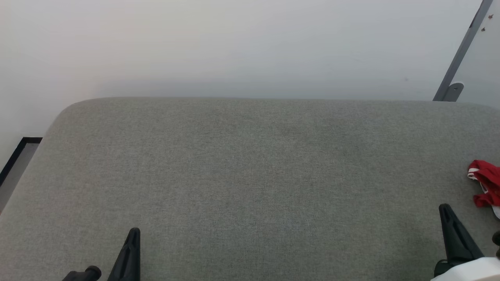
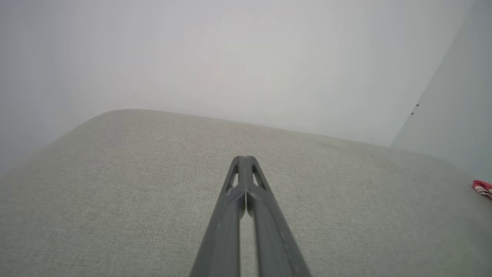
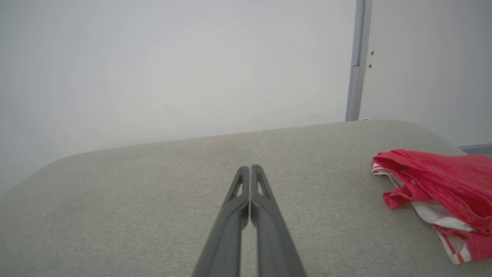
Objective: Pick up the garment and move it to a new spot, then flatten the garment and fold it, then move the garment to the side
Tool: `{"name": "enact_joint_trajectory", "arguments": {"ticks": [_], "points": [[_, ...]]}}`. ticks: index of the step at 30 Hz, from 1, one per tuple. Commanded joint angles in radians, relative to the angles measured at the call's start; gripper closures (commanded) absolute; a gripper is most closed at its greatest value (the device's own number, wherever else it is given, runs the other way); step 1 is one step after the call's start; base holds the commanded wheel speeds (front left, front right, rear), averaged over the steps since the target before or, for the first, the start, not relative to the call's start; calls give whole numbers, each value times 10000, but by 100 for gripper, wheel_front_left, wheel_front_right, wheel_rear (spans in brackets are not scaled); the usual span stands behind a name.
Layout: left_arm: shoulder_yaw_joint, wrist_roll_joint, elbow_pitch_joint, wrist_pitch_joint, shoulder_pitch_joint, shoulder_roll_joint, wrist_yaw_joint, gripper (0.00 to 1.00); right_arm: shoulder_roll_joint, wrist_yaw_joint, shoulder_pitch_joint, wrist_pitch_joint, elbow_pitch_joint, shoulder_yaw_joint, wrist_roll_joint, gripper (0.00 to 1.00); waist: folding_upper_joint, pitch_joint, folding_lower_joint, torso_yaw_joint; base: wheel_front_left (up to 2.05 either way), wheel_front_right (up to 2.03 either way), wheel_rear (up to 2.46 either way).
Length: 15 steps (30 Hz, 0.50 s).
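Note:
The garment [image 1: 486, 182] lies crumpled at the far right edge of the grey padded surface [image 1: 250, 164], red with white and striped trim, partly cut off by the frame. In the right wrist view the garment [image 3: 438, 184] is bunched to the right of my fingers, apart from them. A sliver of the garment [image 2: 482, 188] reaches the left wrist view's right edge. My right gripper [image 1: 445, 208] is shut and empty, just left of the garment. My left gripper [image 1: 134, 233] is shut and empty at the lower left, far from it.
A white wall stands behind the surface. A grey metal strip [image 1: 461, 54] runs up the wall at the back right. The surface's left edge drops to a floor with a dark border [image 1: 17, 154].

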Motion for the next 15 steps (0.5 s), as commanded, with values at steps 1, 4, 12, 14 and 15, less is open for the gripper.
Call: {"name": "enact_joint_trajectory", "arguments": {"ticks": [1, 4, 12, 14, 15], "points": [[18, -422, -69, 79, -75, 11, 10, 100, 3, 0, -123, 74, -21, -26, 368, 100, 0, 10, 0, -11, 0, 0, 0], [49, -1008, 2, 210, -201, 12, 18, 100, 79, 0, -226, 177, 56, -41, 866, 100, 0, 24, 0, -26, 0, 0, 0], [124, -2449, 246, 536, -553, -1, 14, 100, 265, 0, -470, 415, 236, -62, 2111, 100, 0, 62, 0, -66, 0, 0, 0], [133, -2619, 276, 576, -593, -3, 12, 100, 288, 0, -500, 442, 258, -64, 2257, 100, 0, 67, 0, -71, 0, 0, 0], [142, -2782, 306, 614, -632, -6, 11, 100, 310, 0, -530, 470, 280, -66, 2402, 100, 0, 72, 0, -76, 0, 0, 0]]}}
